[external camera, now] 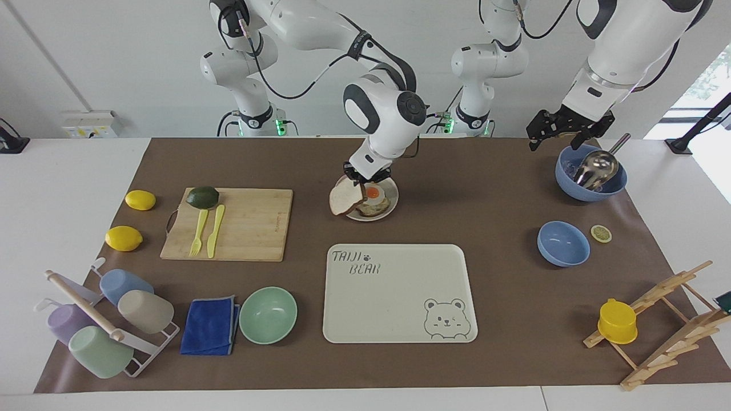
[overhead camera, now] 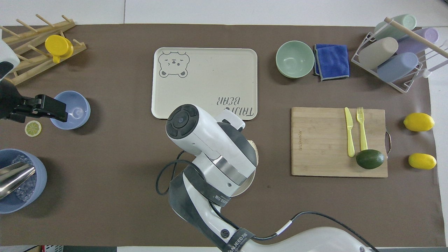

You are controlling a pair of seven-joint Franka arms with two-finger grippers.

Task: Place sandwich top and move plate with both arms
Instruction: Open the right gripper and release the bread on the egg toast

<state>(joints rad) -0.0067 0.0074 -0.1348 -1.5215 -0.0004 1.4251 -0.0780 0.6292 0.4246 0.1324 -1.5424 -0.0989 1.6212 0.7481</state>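
**Bread slice hanging over the plate**

The right gripper (external camera: 362,178) is pinching the bread (external camera: 346,199) shut-tight, holding it tilted over the plate (external camera: 392,201) and half hiding the egg toast (external camera: 374,201). Overhead, its arm is covering nearly everything there. The left gripper (external camera: 562,130) is waiting wide open above the scoop bowl (external camera: 591,182). The tray (external camera: 400,297), reading "TAIJI BEAR", is lying bare.

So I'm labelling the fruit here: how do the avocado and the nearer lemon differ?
The avocado is dark green; the nearer lemon is bright yellow. The avocado sits on the cutting board by the fork, while the lemon lies off it, on the brown mat. Both are small, rounded, whole and untouched.
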